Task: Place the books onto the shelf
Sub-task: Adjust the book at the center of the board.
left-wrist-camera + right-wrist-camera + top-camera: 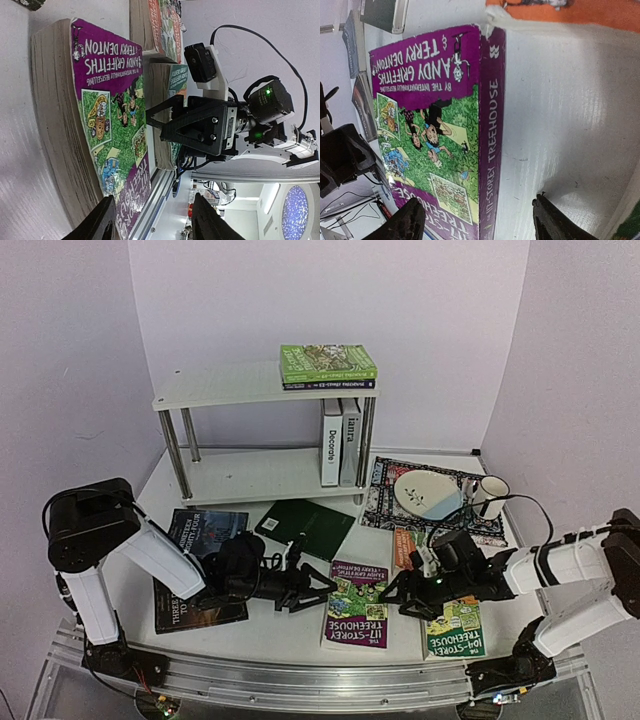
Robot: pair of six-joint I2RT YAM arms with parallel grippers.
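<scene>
A purple "117-Storey Treehouse" book [357, 603] lies flat on the table between my two grippers. My left gripper [326, 587] is at its left page edge, open, with one finger [102, 220] beside the pages [55, 115]. My right gripper [393, 596] is at its spine side, open, and the spine [490, 140] runs between its spread fingers [560, 222]. The white shelf [250, 387] carries a green stack of books [328, 365] on top. "Decorate" [331, 443] and a grey book [350, 440] stand upright on its lower board. A dark green book [305, 528] lies flat in front.
Two dark books [205, 532] lie under my left arm. A green Treehouse book [455, 625] and an orange one [405, 545] lie by my right arm. A patterned mat [385, 502] holds a plate [425, 492] and a mug [490, 492]. The metal rail [300, 675] edges the table.
</scene>
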